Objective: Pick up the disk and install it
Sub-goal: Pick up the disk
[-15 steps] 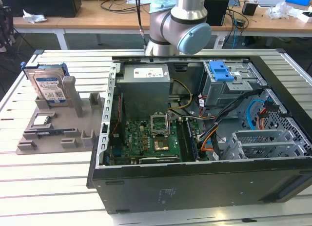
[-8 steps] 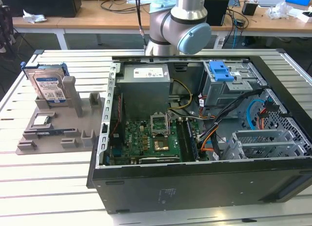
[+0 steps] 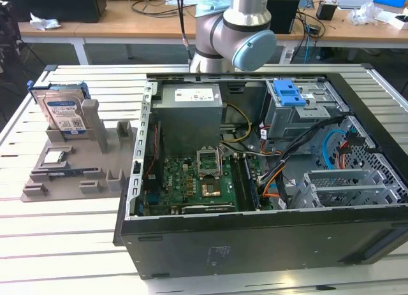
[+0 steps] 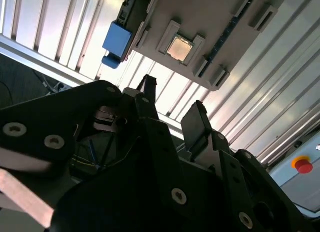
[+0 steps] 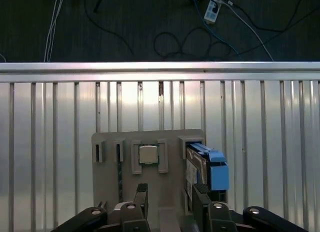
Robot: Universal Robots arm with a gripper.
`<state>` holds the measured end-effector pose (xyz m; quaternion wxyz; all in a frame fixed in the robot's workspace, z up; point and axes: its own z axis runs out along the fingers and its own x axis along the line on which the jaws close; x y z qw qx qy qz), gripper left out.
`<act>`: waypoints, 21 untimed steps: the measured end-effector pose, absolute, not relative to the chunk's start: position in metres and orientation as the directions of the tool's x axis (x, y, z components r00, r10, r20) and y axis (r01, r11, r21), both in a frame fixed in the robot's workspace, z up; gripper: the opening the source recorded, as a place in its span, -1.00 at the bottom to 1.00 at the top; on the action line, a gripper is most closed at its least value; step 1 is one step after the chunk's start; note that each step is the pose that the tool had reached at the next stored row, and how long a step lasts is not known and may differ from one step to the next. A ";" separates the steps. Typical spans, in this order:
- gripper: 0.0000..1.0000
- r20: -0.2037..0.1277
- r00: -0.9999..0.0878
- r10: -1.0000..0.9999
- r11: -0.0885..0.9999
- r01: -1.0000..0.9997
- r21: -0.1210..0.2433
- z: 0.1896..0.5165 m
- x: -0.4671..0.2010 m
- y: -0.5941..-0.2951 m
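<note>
The disk point(image 3: 64, 113) stands on edge in a slot of the grey fixture point(image 3: 95, 174), at the exterior view's left; its white and blue label faces out between blue side rails. In the first wrist view the disk point(image 5: 206, 166) lies just beyond my gripper point(image 5: 170, 194), and one of the fingertips point(image 5: 200, 192) is close to its near edge. My gripper is open, with nothing between the fingers. In the second wrist view the gripper point(image 4: 172, 104) hangs over the slatted table, with the disk's blue rail end point(image 4: 116, 41) farther off.
A small square silver chip point(image 5: 148, 155) sits in the fixture beside the disk. The open computer case point(image 3: 255, 237) holds a motherboard point(image 3: 197, 180) and a drive cage point(image 3: 299, 116) with a blue latch point(image 3: 288, 91). A red button point(image 4: 302, 165) sits past the table's edge.
</note>
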<state>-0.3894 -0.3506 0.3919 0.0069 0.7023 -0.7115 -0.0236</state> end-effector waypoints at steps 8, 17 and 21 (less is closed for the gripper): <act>-0.04 -0.023 -0.011 -1.000 0.010 -0.999 0.043 0.390 -0.389 -0.333; -0.04 -0.023 -0.007 -1.000 0.006 -0.999 0.044 0.373 -0.388 -0.316; -0.04 -0.023 -0.008 -1.000 0.007 -0.999 0.044 0.365 -0.385 -0.304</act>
